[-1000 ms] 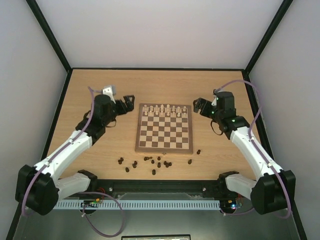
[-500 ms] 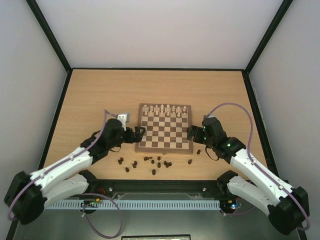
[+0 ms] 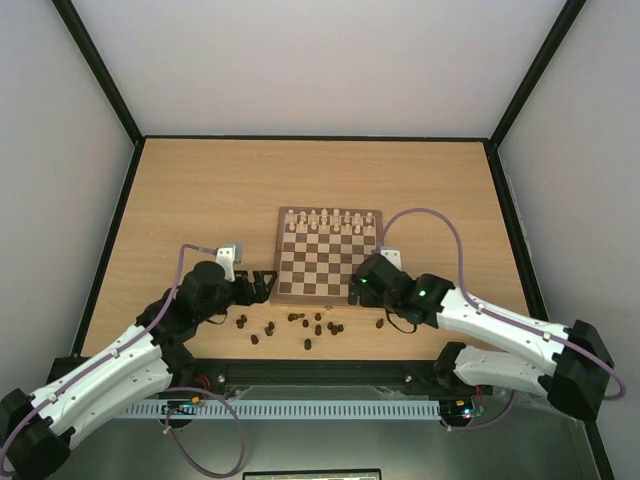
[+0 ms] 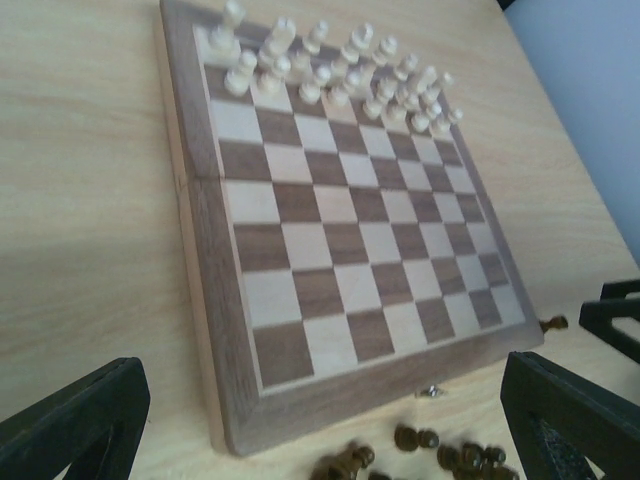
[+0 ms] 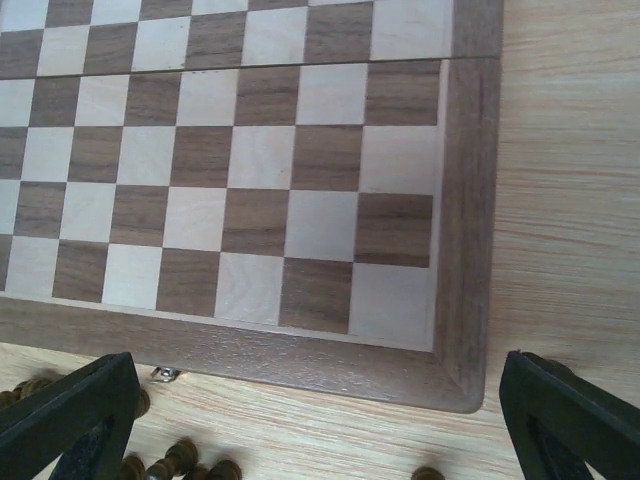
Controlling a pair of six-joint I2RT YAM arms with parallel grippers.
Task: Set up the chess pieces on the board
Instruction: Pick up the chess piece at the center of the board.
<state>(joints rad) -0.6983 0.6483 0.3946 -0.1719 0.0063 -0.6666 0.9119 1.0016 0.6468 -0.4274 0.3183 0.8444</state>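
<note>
The board [image 3: 320, 262] lies mid-table, with pale pieces [image 3: 328, 220] filling its two far rows. Several dark chess pieces [image 3: 318, 325] lie scattered on the table along the board's near edge, one more [image 3: 380, 323] off to the right. My left gripper [image 3: 262, 285] is open at the board's near left corner. My right gripper [image 3: 352, 290] is open over the near right edge. The left wrist view shows the board [image 4: 330, 250], dark pieces [image 4: 420, 440] low down, and the open gripper [image 4: 320, 430] empty. In the right wrist view, the board's corner [image 5: 460, 300] and dark pieces [image 5: 170, 462] sit between the open gripper [image 5: 320, 425].
A small metal clasp [image 5: 165, 374] sticks out of the board's near edge. Black frame rails [image 3: 120, 230] bound the table at left, right and back. The arm bases [image 3: 320, 375] stand along the near edge, close behind the scattered pieces.
Both arms have swung back from beside the board's far rows to its near corners. Both grippers stay open and empty; the pieces have not moved.
</note>
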